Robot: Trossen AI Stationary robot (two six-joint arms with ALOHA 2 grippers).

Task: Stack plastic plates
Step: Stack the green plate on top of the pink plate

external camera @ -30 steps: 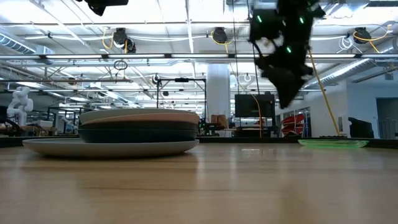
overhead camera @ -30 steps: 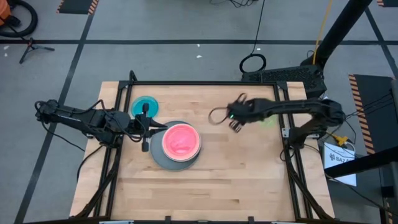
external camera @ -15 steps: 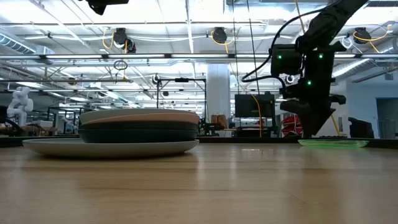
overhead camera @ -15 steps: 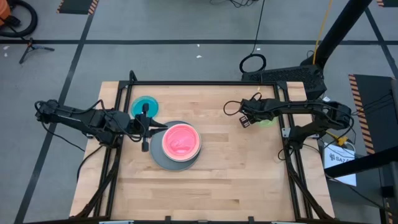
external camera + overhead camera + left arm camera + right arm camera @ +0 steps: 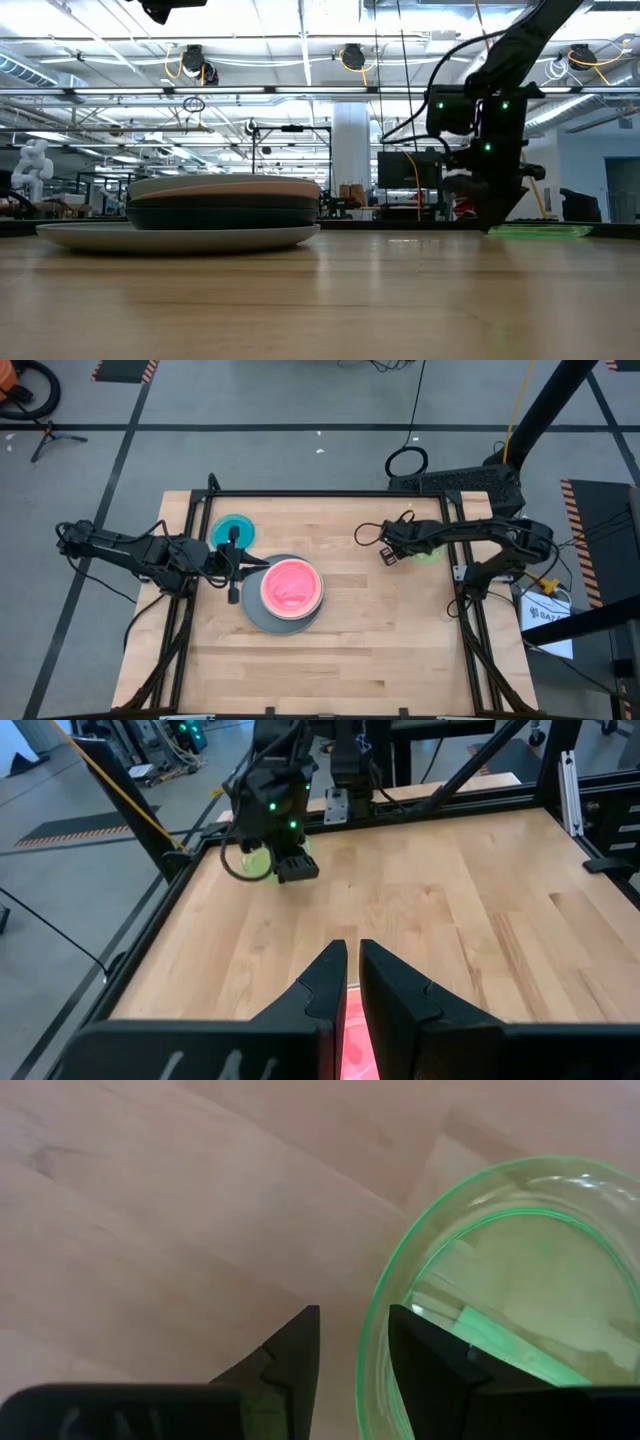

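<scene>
Overhead view straight down, low view level across table [image 5: 320, 300], wrist views close, both sharing green plate [image 5: 500, 1280].

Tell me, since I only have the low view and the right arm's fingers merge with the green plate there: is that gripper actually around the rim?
Observer: Yes. The right wrist view shows the right gripper open, with the rim of the green plate passing between its fingers, not yet closed on it.
Operator: Besides that plate I see only the stack. Anything else loose?
Observer: One more. From above, a small teal plate lies beyond the stack, near the table's far left corner. The left gripper waits at the stack's left edge.
Operator: What colour tops the stack?
Observer: A red-pink plate, seen from above.
</scene>
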